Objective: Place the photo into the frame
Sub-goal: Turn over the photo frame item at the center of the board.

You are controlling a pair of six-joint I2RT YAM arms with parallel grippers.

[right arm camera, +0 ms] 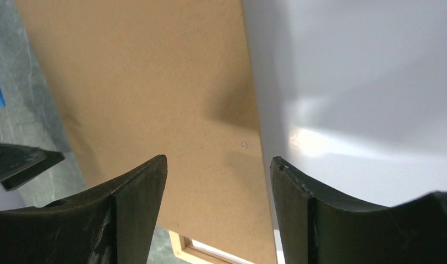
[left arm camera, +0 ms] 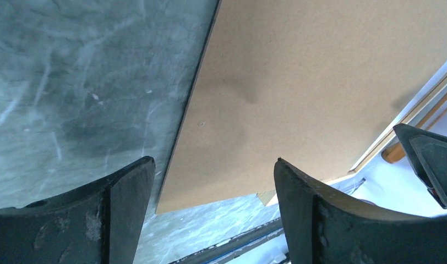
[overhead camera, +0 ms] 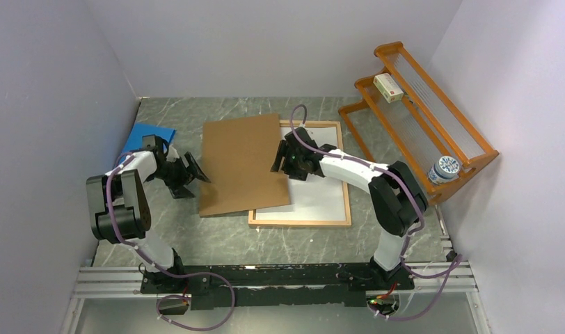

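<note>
Left hand (left arm camera: 213,165), wrist view: two black fingers fill the bottom of the picture, spread wide, nothing between them. Below the gap lies the near left corner of the brown board (left arm camera: 320,82). The board's left edge runs up across the grey marbled counter (left arm camera: 72,82). Whether either fingertip touches the board cannot be told.

Right hand (right arm camera: 218,159), wrist view: fingers apart too, clamped on nothing. They hang over the board's right edge, where it overlaps a white surface.

Top view:
- Board lies skewed at the counter's centre, with its right part over the left side of the frame (overhead camera: 300,223).
- Frame sits right of centre, long sides running toward the far edge. Its left border is hidden under the board except at the near left corner. The right arm crosses its far part.
- Photo (overhead camera: 318,198): only a plain white face shows inside the frame's border. No printed side shows in any view. Its left part is covered by the board.
- Blue sheet (overhead camera: 149,136) lies toward the far left corner, partly hidden behind the left arm.
- Orange slatted rack (overhead camera: 433,115) stands along the right edge. It carries a small box (overhead camera: 389,88) on a far shelf and a blue-and-white cup (overhead camera: 444,169) at its near end. Markings on both are too small to read.
</note>
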